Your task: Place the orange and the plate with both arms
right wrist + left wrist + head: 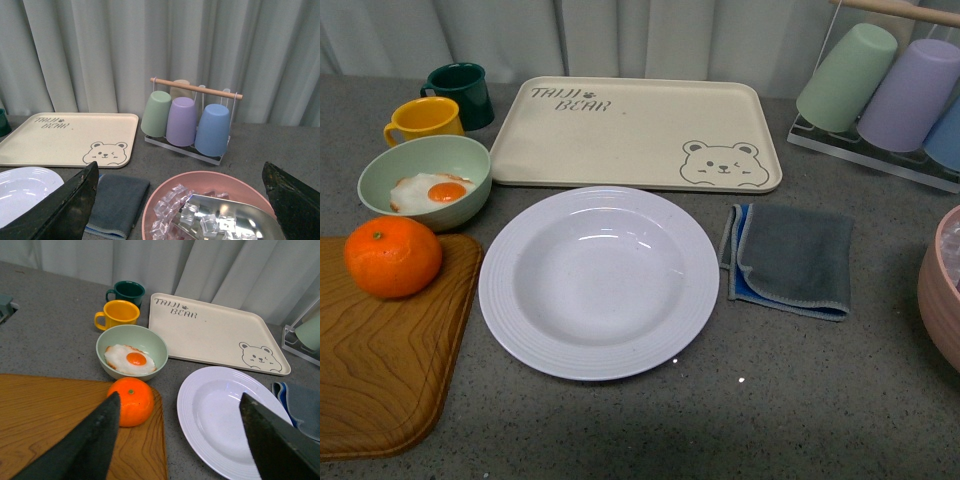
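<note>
Clearly Nothing Gripped Yet

Left tool [180,396] and right tool [180,170] both gape wide, empty. The orange [393,257] sits on the wooden board [380,380] just left of the plate [598,282]. A glancing pinch could roll it off.

I see the orange [393,257] on the board [380,360] at left, plate [510,310] right of it, tray [620,130] behind, cloth [795,258] further right.

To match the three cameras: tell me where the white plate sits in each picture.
Front view: plate fills the centre.
Left wrist view: plate lower right, partly cut off.
Right wrist view: only an edge of the plate, lower left corner.
Shared landmark: the bear tray, just beyond the plate in all three.
</note>
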You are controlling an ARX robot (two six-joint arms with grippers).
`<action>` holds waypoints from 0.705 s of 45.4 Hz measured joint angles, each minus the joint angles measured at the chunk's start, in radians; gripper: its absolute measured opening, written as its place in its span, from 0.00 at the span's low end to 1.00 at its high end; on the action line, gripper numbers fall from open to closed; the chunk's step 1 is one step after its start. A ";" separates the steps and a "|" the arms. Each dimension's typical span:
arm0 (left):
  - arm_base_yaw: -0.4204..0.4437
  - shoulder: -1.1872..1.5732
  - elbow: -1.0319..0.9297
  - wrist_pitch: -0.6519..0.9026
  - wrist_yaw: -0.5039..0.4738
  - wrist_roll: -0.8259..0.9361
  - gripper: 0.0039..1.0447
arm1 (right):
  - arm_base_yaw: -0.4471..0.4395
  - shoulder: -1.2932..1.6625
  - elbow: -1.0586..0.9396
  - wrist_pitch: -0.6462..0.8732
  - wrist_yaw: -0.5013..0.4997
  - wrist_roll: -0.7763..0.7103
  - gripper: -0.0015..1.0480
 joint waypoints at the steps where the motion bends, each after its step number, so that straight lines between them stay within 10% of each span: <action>1: -0.003 0.063 0.008 0.048 0.002 -0.003 0.70 | 0.000 0.000 0.000 0.000 0.000 0.000 0.91; 8: -0.009 0.499 0.111 0.278 0.069 -0.024 0.95 | 0.000 0.000 0.000 0.000 0.000 0.000 0.91; 32: -0.026 1.197 0.412 0.276 0.061 -0.020 0.94 | 0.000 0.000 0.000 0.000 0.000 0.000 0.91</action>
